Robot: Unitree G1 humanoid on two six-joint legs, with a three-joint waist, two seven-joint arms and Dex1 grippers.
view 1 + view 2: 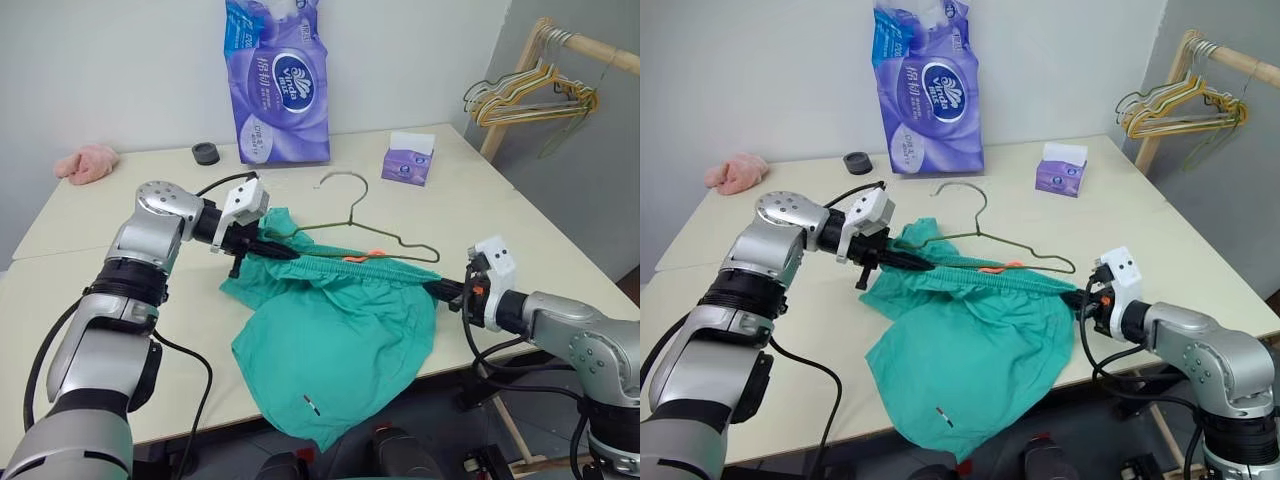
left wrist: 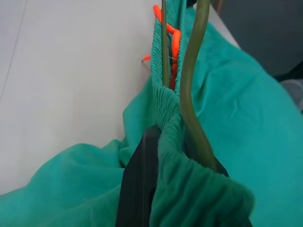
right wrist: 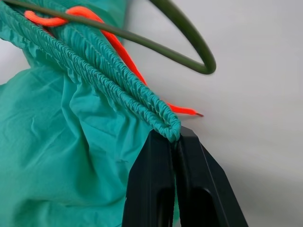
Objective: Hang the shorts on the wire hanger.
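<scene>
The teal-green shorts [image 1: 330, 335] hang stretched by their gathered waistband between my two grippers, the legs drooping over the table's front edge. My left gripper [image 1: 270, 249] is shut on the waistband's left end, and my right gripper [image 1: 445, 290] is shut on its right end. The dark olive wire hanger [image 1: 362, 232] is held up off the table, its left part inside the waistband, hook pointing away. In the left wrist view the hanger wire [image 2: 189, 94] runs right beside the pinched band [image 2: 165, 109]. An orange drawstring [image 3: 102, 35] shows along the band.
The cream table [image 1: 150, 190] carries a purple tissue-roll pack [image 1: 280, 85], a small purple tissue box [image 1: 408, 160], a black cap [image 1: 206, 153] and a pink cloth lump [image 1: 87, 163]. A wooden rack with yellow and pale green hangers [image 1: 535, 95] stands at the right.
</scene>
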